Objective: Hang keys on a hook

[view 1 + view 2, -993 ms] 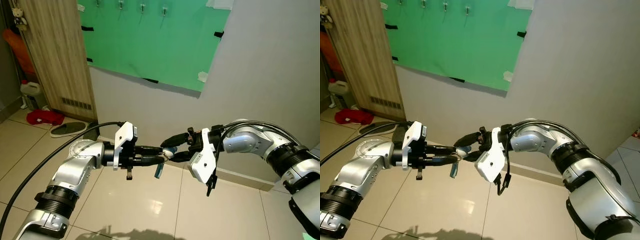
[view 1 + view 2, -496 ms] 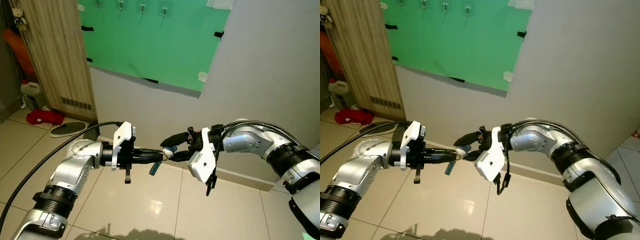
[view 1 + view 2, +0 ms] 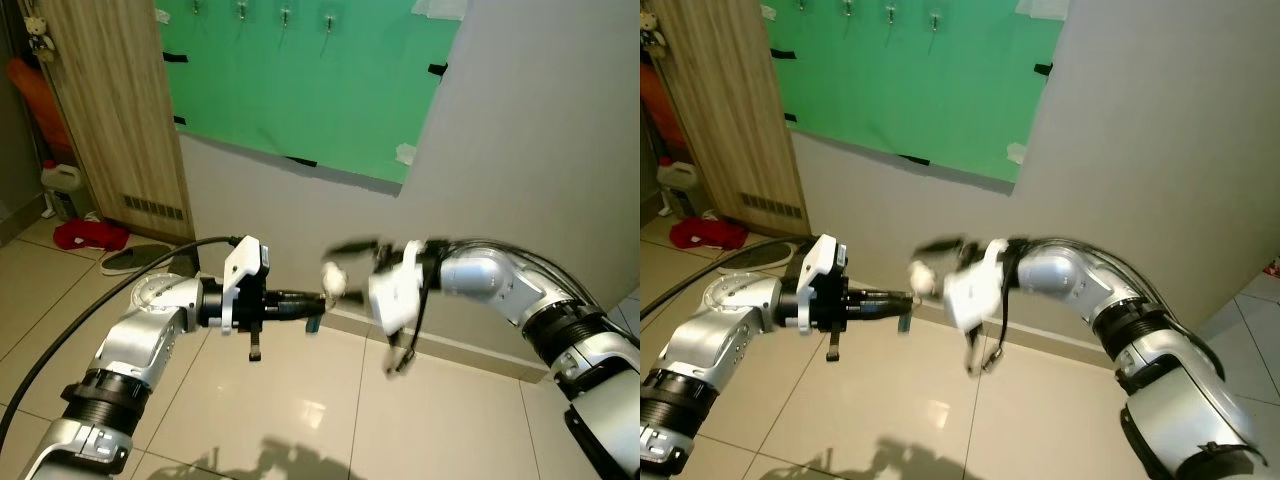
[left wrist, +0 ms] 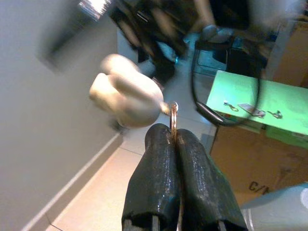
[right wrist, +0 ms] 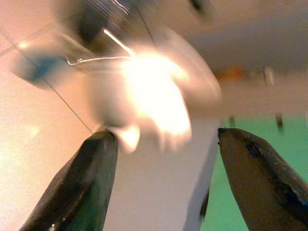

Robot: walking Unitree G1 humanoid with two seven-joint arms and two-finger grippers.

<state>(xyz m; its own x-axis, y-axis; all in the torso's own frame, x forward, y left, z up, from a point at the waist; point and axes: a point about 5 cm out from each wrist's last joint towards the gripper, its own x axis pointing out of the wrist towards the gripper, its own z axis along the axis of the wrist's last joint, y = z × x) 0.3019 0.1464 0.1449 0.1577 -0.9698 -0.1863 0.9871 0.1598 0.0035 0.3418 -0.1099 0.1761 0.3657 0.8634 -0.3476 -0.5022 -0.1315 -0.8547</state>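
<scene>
- Keys [image 3: 318, 303] pinched by the ring in the left claw [image 4: 174, 144], fingers pressed together on the metal loop, well below the hooks and out in front of the wall.
- Cream-coloured fob [image 4: 126, 94] dangling off the ring just beyond the left fingertips, with a small blue tag [image 3: 904, 321] hanging under the claw.
- Right claw [image 5: 163, 144] spread wide, fingers either side of the blurred fob without gripping it; arm smeared by motion in both eye views.
- Handover apparently complete, judging by that: bunch carried by the left claw alone.
- Hooks [image 3: 284, 17] in a row along the top of the green board [image 3: 330, 90] on the wall, all bare as far as visible, up and to the left of both claws.
- Hanging itself not yet begun.
- Left to do, probably: raise the left arm toward the board, line the ring up with one hook, slip it over, release and draw back.
</scene>
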